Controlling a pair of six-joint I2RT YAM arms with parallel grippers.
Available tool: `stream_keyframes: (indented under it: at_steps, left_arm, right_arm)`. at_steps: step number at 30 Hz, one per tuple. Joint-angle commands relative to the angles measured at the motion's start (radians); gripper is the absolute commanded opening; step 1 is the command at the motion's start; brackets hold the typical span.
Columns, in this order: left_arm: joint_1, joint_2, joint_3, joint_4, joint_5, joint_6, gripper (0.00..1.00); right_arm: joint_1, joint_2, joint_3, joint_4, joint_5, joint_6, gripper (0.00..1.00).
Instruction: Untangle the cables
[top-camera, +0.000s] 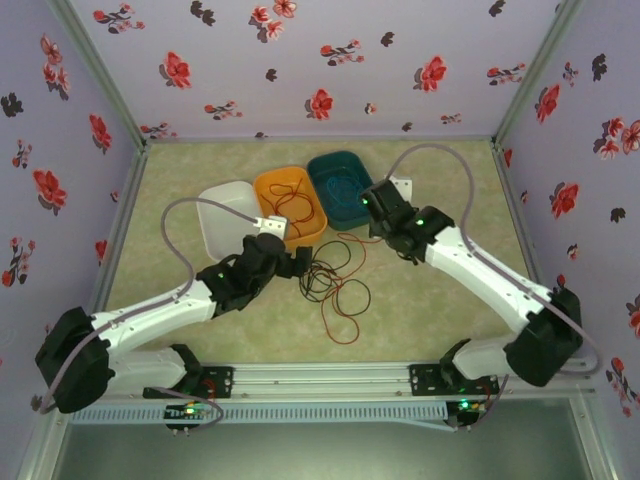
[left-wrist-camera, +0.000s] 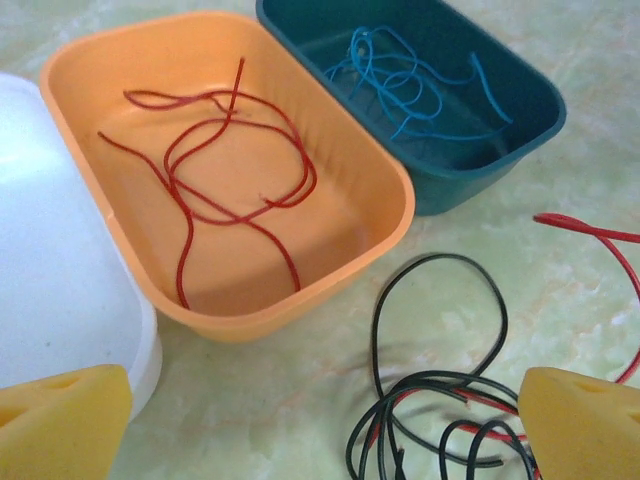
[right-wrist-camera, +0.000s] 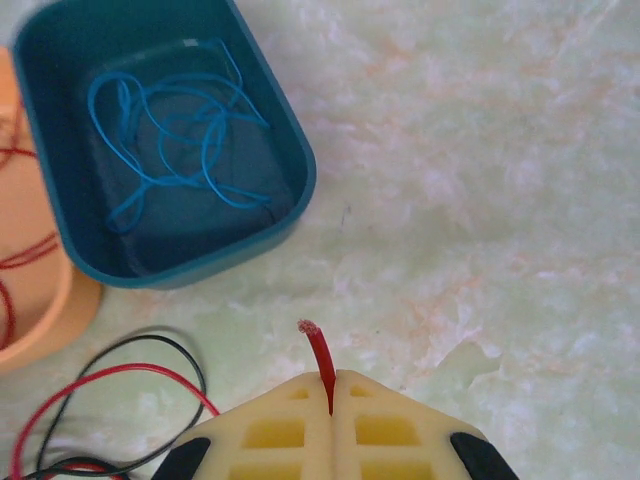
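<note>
Sorted: red cable (left-wrist-camera: 230, 170) in orange bin (left-wrist-camera: 392, 205), blue cable (left-wrist-camera: 400, 80) in teal bin (left-wrist-camera: 535, 105). Remaining mid-table: black-and-red tangle (top-camera: 335, 280). Right gripper (right-wrist-camera: 330, 388) clamped shut on second red cable (right-wrist-camera: 320, 350); left gripper (left-wrist-camera: 320, 420) fully open, empty.

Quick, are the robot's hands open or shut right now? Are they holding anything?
Left gripper: open, holding nothing.
Right gripper: shut on the end of a red cable.
</note>
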Motion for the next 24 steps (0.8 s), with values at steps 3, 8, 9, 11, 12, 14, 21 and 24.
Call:
stream_keyframes:
  at_steps: [3,8,9,11,12,14,21,24]
  left_arm:
    - [0.008,-0.033,0.005,0.087,-0.014,0.068,1.0]
    - [0.011,-0.035,-0.001,0.103,-0.022,0.063,1.0]
    - [0.011,-0.038,-0.003,0.105,-0.024,0.062,1.0]
    - [0.011,-0.044,-0.009,0.107,-0.03,0.062,1.0]
    - [0.011,-0.048,-0.014,0.107,-0.036,0.061,1.0]
    - [0.011,-0.059,-0.021,0.103,-0.049,0.059,1.0]
    - [0.013,-0.116,-0.062,0.107,-0.123,0.031,1.0]
    - [0.017,-0.145,-0.078,0.105,-0.143,0.025,1.0]
  right_arm:
    - [0.005,-0.103,0.07,0.062,-0.004,-0.104,0.0]
    - [0.005,-0.119,0.159,0.1,0.013,-0.171,0.0]
    - [0.005,-0.118,0.18,0.11,0.016,-0.185,0.0]
    - [0.005,-0.113,0.217,0.132,0.015,-0.211,0.0]
    - [0.004,-0.108,0.236,0.14,0.014,-0.225,0.0]
    - [0.005,-0.096,0.272,0.154,0.013,-0.249,0.0]
    - [0.005,0.004,0.394,0.186,-0.004,-0.299,0.0]
    - [0.005,0.054,0.425,0.217,-0.012,-0.308,0.0]
